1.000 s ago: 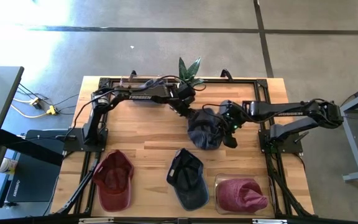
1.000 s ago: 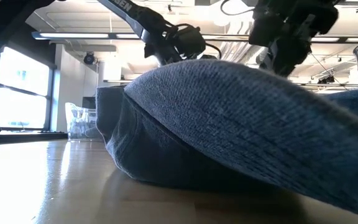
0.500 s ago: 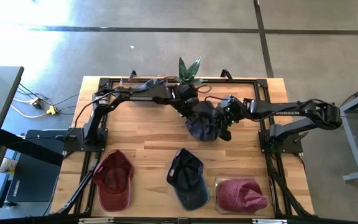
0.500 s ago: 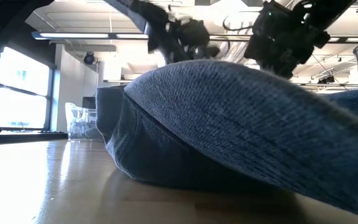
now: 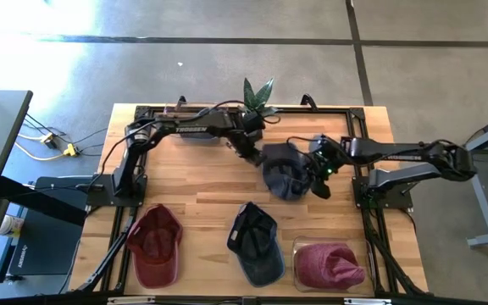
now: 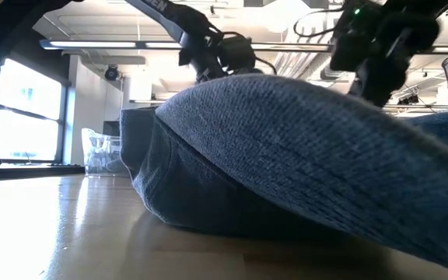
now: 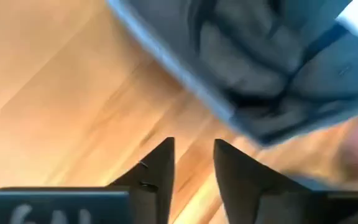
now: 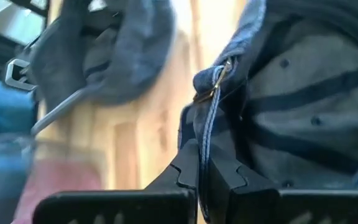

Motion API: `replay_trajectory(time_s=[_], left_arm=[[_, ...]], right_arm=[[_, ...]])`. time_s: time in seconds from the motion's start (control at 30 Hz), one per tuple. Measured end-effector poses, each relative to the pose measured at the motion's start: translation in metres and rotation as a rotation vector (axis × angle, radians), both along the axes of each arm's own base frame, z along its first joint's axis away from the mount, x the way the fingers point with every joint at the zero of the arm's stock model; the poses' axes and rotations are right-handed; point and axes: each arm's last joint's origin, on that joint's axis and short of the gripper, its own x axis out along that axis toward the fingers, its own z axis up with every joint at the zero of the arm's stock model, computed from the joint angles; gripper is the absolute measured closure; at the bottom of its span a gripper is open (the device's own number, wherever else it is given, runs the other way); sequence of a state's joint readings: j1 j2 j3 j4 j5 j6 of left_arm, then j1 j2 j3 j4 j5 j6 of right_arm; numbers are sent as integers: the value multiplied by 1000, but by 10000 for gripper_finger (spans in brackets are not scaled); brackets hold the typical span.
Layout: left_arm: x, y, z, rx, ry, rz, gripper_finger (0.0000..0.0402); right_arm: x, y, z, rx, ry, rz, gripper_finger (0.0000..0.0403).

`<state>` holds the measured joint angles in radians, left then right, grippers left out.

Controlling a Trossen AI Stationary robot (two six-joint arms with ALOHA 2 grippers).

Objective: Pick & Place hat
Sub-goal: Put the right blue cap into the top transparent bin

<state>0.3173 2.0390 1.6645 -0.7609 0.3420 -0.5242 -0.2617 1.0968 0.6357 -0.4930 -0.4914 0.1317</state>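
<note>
One thin fold of the grey hat [image 5: 285, 172], above the counter [image 5: 193, 182] centre, sits clamped in the right gripper [image 8: 205, 163]; it could slip; left gripper [image 7: 193, 160] slightly apart, empty.

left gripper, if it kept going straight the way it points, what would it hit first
Most likely the grey hat, just ahead of the left gripper; depth is unclear, so it could meet the wooden table first.
</note>
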Motion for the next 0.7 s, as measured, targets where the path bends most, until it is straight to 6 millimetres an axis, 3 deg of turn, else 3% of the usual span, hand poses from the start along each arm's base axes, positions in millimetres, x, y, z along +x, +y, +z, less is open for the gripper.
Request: replay_trajectory(time_s=[0.23,0.37,0.53,0.7], left_arm=[[12,1,-7,-48,-170,77,198],[18,3,-2,2,-250,75,177],[31,1,-20,63,-286,43,174],[40,-17,-32,25,-291,-53,174]], right_arm=[[-10,25,11,94,9,82,400],[-8,31,16,90,-47,109,398],[-1,17,20,-55,-139,10,398],[-4,-7,3,-247,-39,-199,393]])
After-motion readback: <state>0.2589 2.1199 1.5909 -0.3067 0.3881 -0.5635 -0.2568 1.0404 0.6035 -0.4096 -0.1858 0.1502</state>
